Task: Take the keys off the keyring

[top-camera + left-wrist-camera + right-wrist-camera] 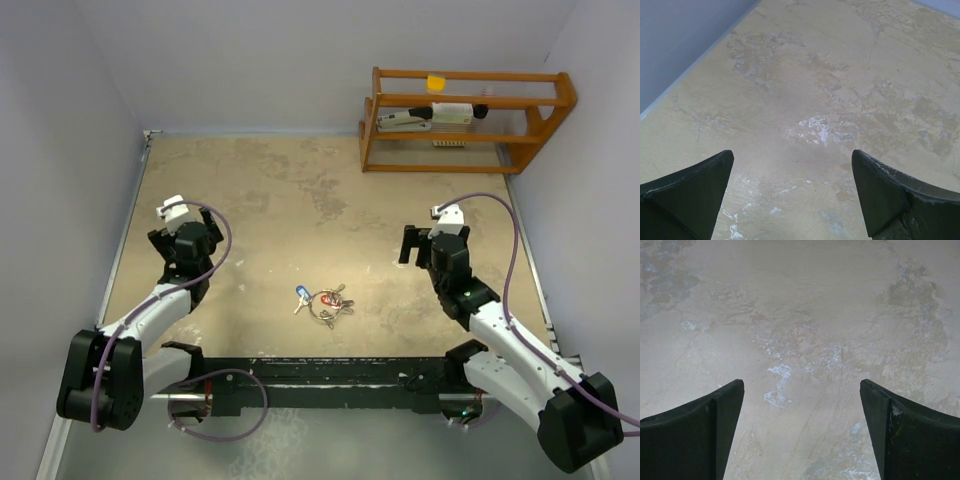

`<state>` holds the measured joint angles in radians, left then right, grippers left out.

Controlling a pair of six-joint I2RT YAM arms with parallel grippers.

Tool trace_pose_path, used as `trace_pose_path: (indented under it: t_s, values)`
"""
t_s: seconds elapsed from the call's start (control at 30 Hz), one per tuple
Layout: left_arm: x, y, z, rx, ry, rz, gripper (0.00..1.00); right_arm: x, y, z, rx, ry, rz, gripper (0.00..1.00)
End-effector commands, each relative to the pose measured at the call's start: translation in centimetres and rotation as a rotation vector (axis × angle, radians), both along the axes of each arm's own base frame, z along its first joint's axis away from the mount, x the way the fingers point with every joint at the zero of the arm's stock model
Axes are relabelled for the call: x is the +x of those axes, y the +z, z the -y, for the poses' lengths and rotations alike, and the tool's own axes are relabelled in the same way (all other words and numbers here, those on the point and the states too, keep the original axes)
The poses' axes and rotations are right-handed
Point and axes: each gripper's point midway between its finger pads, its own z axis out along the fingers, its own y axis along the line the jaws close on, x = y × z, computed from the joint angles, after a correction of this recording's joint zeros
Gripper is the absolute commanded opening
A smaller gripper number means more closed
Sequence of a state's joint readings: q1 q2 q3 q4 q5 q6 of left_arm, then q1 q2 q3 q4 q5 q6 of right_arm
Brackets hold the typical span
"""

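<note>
The keys point(322, 300) lie in a small bunch on the table, near the front middle, in the top view. One has a blue head point(301, 293), one a red head point(325, 298), the rest are silver. The thin silver keyring point(323, 310) lies among them. My left gripper point(172, 228) hovers well to the left of the bunch, open and empty. My right gripper point(428, 243) stands off to the right, also open and empty. Both wrist views show only bare table between wide-spread fingers point(690, 192) point(695, 430); the keys are out of those views.
A wooden rack point(465, 120) with a few small items stands at the back right. Pale walls close in the table on the left, back and right. A black rail point(320, 378) runs along the near edge between the arm bases.
</note>
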<state>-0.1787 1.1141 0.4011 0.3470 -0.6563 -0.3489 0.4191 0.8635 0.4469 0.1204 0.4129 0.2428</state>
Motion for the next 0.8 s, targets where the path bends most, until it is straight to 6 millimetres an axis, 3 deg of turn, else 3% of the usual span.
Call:
trace_pose_path:
  t_s: [0.0, 0.43, 0.63, 0.77]
  values:
    - [1.0, 2.2, 0.9, -0.03, -0.034, 0.061, 0.99, 0.0, 1.7, -1.0, 0.036, 0.042, 0.029, 1.0]
    - [1.8, 3.0, 2.9, -0.096, -0.129, 0.089, 0.99, -0.3, 1.4, -2.6, 0.06, 0.114, 0.015, 1.0]
    - [2.1, 4.6, 5.6, -0.174, -0.267, 0.137, 0.99, -0.6, 1.2, -4.8, 0.081, 0.214, -0.01, 0.9]
    - [2.0, 5.6, 6.5, -0.299, -0.257, 0.195, 0.99, -1.2, 1.3, -7.1, 0.089, 0.299, -0.03, 0.83]
